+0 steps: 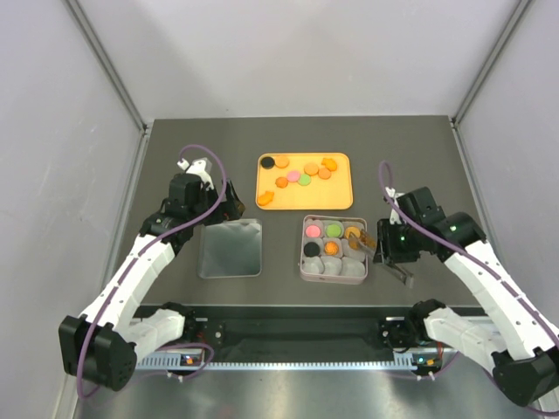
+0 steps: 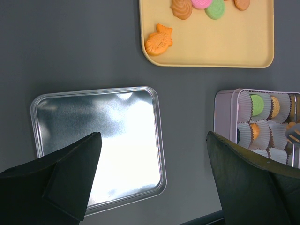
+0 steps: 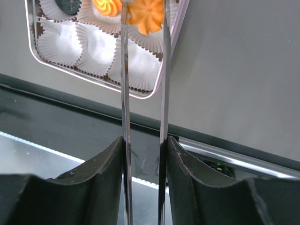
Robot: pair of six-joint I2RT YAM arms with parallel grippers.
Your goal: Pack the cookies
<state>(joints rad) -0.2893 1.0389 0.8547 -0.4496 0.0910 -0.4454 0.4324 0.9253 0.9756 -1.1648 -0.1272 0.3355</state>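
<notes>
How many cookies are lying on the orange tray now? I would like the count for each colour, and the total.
On the orange tray:
orange cookies: 6
black cookie: 1
pink cookie: 1
green cookie: 1
Total: 9

Bright, even light, glare on lid (image 2: 123,154)

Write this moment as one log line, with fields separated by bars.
left gripper: open, above lid | right gripper: shut on tongs | tongs: grip orange cookie at tin | tray: cookies
</notes>
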